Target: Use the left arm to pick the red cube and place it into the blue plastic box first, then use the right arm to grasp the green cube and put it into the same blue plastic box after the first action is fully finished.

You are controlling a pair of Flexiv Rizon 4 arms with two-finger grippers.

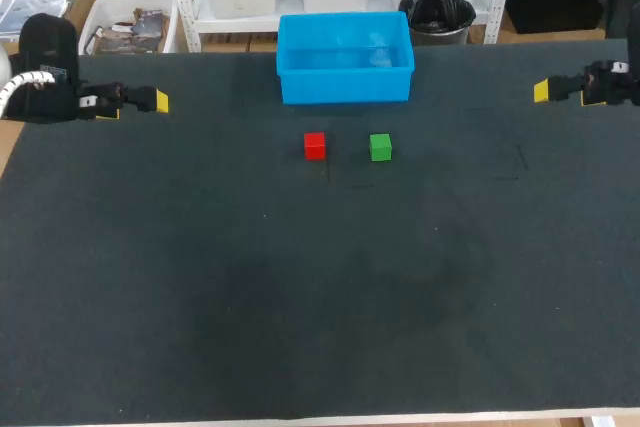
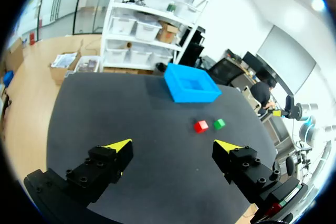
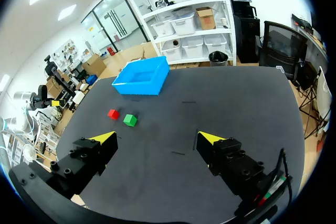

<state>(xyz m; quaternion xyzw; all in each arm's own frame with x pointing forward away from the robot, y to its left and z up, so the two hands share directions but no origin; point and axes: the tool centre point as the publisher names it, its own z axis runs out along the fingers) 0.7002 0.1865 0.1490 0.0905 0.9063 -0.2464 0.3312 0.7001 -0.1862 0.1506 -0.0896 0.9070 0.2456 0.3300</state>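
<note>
1. Red cube (image 1: 315, 145): on the bench (image 1: 300, 297), just beside green cube (image 1: 380, 147), near blue plastic box (image 1: 345, 87), untouched.
2. Left gripper (image 2: 173, 145): spread wide, empty, well apart. First step not yet begun.
3. Right gripper (image 3: 157, 138): spread, empty, off to its side.
4. Next, likely: reaching over, lowering, pinching red without nudging green.

Red cube (image 1: 315, 145) just beside green cube (image 1: 380, 147), near the blue box (image 1: 345, 87)

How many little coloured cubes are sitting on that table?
2. The red cube lies on the dark table in front of the blue box; the green cube sits beside it, not touching, on the robot's right. None shows inside the box.
</note>
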